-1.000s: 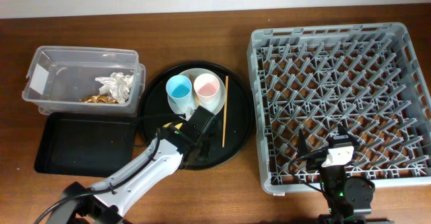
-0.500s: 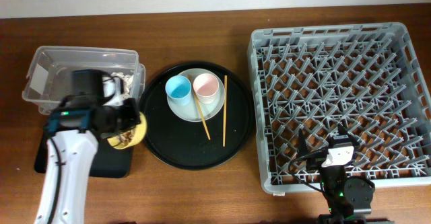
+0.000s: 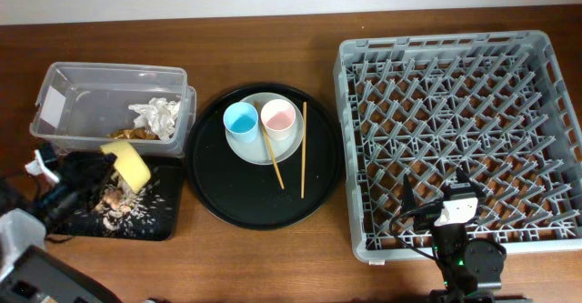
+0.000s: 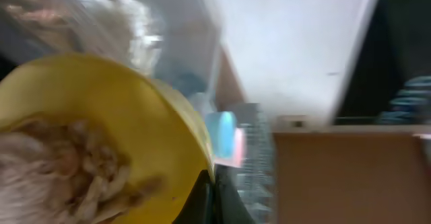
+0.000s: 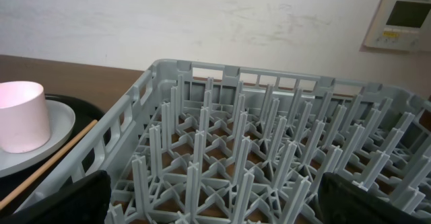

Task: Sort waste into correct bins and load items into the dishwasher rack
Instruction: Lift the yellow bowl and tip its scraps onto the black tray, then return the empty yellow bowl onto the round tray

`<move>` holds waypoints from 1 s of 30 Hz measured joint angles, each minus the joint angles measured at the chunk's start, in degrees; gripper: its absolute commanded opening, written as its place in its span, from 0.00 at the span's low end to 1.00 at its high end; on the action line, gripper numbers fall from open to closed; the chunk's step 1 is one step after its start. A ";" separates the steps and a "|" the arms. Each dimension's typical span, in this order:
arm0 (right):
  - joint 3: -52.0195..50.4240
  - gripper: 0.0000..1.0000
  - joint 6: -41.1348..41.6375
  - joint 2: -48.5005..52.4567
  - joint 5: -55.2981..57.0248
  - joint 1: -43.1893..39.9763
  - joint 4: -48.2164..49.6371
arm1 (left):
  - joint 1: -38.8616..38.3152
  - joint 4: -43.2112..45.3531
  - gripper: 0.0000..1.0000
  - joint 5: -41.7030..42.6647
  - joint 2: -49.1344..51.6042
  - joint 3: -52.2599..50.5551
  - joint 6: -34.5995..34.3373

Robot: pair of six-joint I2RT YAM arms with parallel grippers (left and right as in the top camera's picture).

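My left gripper (image 3: 94,172) is shut on the rim of the yellow bowl (image 3: 127,164), which is tipped over the shallow black tray (image 3: 73,226). Beige food scraps (image 3: 120,208) lie scattered on that tray. In the left wrist view the jaws (image 4: 214,198) pinch the bowl (image 4: 114,116), with some scraps (image 4: 60,173) still inside. The clear tub (image 3: 91,75) holds the white tissue (image 3: 156,116) and the foil wrapper (image 3: 135,134). The blue cup (image 3: 242,121) and pink cup (image 3: 279,118) stand on the plate (image 3: 262,153). Two chopsticks (image 3: 303,153) lie beside them. My right gripper (image 3: 449,190) is open over the rack (image 3: 459,66).
The plate, cups and chopsticks sit on a large round black tray (image 3: 236,198) between the bins and the rack. In the right wrist view the rack's pegs (image 5: 236,150) fill the space between my open fingers (image 5: 215,204), and the pink cup (image 5: 21,115) is at the left.
My left arm carried the yellow bowl from the round tray leftwards to the black tray and tipped it; scraps now lie on that tray. The right arm has not moved.
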 measured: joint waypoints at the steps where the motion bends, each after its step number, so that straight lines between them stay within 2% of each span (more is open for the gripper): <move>1: 0.00 0.98 0.02 0.00 0.00 0.00 0.00 | 0.61 0.00 0.00 2.56 0.63 0.00 0.20; 3: 0.00 0.99 0.00 0.00 0.00 0.00 0.00 | 1.92 0.00 0.00 8.39 1.05 0.00 0.66; 7: 0.00 0.98 0.04 0.00 0.00 0.00 0.00 | 3.63 -0.76 0.00 12.83 1.05 0.00 1.14; 13: 0.00 0.99 0.00 0.00 0.00 0.00 0.00 | 6.82 -6.73 0.00 14.49 1.05 -0.39 3.10; 22: 0.00 0.99 0.00 0.00 0.00 0.00 0.00 | 6.88 -8.15 0.00 14.45 1.05 -0.44 5.05; 27: 0.00 0.98 0.00 0.00 0.00 0.00 0.00 | 2.89 -10.82 0.00 9.20 -2.19 -0.42 5.22; 30: 0.00 0.98 -0.02 0.00 0.00 0.00 0.00 | -6.01 -13.77 0.00 -0.74 -12.07 -0.26 4.28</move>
